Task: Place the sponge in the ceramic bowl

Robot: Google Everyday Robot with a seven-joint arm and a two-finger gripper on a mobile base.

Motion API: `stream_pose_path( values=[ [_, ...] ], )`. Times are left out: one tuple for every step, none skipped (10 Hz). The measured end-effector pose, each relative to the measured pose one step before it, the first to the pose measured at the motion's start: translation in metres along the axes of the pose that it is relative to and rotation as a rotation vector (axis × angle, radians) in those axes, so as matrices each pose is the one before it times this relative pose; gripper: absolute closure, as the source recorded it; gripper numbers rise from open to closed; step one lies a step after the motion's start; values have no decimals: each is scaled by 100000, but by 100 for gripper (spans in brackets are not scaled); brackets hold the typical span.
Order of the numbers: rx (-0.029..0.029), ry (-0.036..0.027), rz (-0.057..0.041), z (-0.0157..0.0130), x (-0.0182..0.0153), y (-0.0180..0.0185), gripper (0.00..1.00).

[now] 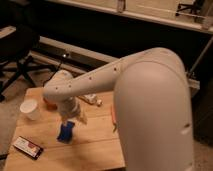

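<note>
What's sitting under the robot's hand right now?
The blue sponge, on the wooden table, below the hand. Its upper edge is covered, so contact can't be seen.

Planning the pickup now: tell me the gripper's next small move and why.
Probably lower the gripper slightly onto the sponge and grasp it. It hangs just above the sponge's far edge, and the sponge lies on the table, outside the bowl half hidden behind the arm.

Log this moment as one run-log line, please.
pincer: at blue sponge | sponge: on wooden table | ceramic bowl: mostly hidden behind arm
</note>
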Motion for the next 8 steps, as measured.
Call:
stream_pose_path(
  values=[
    [-166,2094,163,1723,485,1524,35],
    [-118,2164,661,1924,361,1172,35],
    [595,1700,353,925,294,5,35],
    [119,114,407,84,-104,-178,35],
    [100,86,45,36,10,-53,35],
    [1,-2,-310,-16,68,167,35],
    [6,18,48,7,-7,-29,35],
    [55,24,-22,20,13,-22,35]
  ],
)
